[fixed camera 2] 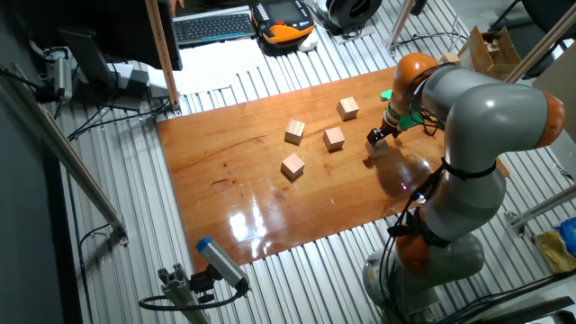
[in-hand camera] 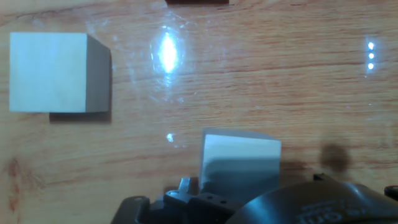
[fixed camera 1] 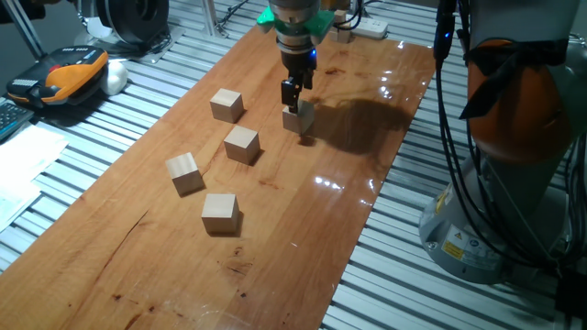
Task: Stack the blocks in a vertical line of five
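Note:
Five pale wooden blocks lie apart on the wooden table (fixed camera 1: 303, 229). One block (fixed camera 1: 299, 118) sits right under my gripper (fixed camera 1: 292, 95), whose fingertips reach about the level of its top. In the hand view this block (in-hand camera: 240, 163) lies at the bottom, half shaded, against the hand's dark housing (in-hand camera: 261, 208). The fingers show only in part there, so I cannot tell how the jaws stand. The other blocks lie to the left: one (fixed camera 1: 227, 104), one (fixed camera 1: 242, 144), one (fixed camera 1: 183, 172) and one (fixed camera 1: 220, 213). One of them shows at the hand view's top left (in-hand camera: 59, 72). In the other fixed view the near block shows just below my gripper.
The robot's orange-and-grey base (fixed camera 1: 514, 137) and its cables stand at the table's right edge. An orange-and-black handheld device (fixed camera 1: 69, 75) lies off the table at the far left. A power strip (fixed camera 1: 367, 27) lies at the table's far end.

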